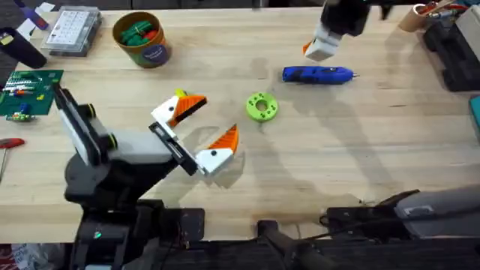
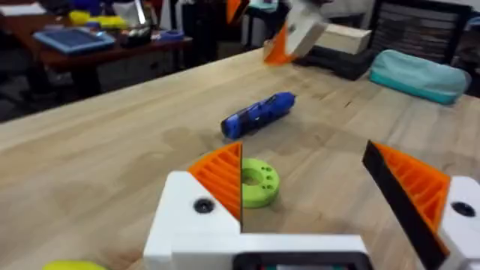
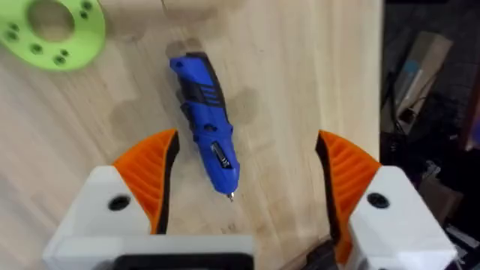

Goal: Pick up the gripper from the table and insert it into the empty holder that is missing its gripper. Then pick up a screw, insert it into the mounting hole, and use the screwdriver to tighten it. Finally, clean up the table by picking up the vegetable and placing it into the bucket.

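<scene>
The blue screwdriver (image 1: 316,73) (image 2: 257,115) lies flat at the back right. My right gripper (image 1: 319,46) (image 3: 247,139) hangs open above it, its fingers either side of the screwdriver (image 3: 206,127) tip. The white holder (image 1: 142,146), with black plate and yellow-ringed knobs, is the body on my left arm. Two orange-padded white fingers sit in it; I cannot tell which is the task's gripper. My left gripper (image 1: 219,116) (image 2: 304,150) is open and empty. The yellow vegetable (image 1: 180,94) (image 2: 71,265) lies beside its far finger. The tan bucket (image 1: 154,54) stands at the back left. A screw is out of view.
A lime-green disc (image 1: 261,106) (image 2: 259,182) (image 3: 52,30) lies just ahead of the left fingers. A clear parts box (image 1: 71,30), a green circuit board (image 1: 26,94) and a red-handled tool (image 1: 9,142) sit along the left side. Black cases (image 1: 454,52) stand at the back right.
</scene>
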Robot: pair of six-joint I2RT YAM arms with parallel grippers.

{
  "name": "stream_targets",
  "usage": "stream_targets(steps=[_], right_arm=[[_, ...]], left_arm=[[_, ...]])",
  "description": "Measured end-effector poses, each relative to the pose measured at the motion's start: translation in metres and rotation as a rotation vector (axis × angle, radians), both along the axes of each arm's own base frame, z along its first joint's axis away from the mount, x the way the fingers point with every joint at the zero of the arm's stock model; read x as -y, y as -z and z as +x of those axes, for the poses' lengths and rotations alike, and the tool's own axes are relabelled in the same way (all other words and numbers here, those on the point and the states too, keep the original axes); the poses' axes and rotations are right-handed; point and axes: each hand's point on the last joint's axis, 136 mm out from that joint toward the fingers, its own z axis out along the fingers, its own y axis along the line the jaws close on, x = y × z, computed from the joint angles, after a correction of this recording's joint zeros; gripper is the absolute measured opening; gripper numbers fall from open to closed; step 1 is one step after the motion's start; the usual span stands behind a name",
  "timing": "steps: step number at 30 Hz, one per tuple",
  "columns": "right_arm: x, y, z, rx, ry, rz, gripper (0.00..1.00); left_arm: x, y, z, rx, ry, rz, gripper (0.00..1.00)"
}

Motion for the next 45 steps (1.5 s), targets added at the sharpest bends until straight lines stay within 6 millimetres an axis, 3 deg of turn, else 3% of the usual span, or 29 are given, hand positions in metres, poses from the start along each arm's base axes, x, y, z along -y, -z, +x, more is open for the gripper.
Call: stream_targets(steps=[3,7,11,15,23,45], right_arm=[[-0.004,-0.029,-0.015,0.050,0.053,0.086,0.988],[-0.005,-0.053,-0.036,0.066,0.114,0.190,0.988],[0.000,-0.061,-0.057,0.032,0.188,0.252,0.988],[0.004,-0.055,-0.070,-0.034,0.282,0.292,0.988],[0.004,-0.046,-0.074,-0.079,0.381,0.335,0.988],[0.004,-0.046,-0.074,-0.079,0.381,0.335,0.988]], left_arm=[[-0.011,-0.008,0.004,-0.072,-0.077,0.004,0.986],[-0.026,-0.040,0.004,-0.176,-0.175,0.045,0.986],[-0.039,-0.074,0.011,-0.277,-0.247,0.100,0.986],[-0.049,-0.086,0.022,-0.433,-0.294,0.151,0.986],[-0.061,-0.081,0.052,-0.660,-0.336,0.213,0.986],[-0.061,-0.081,0.052,-0.660,-0.336,0.213,0.986]])
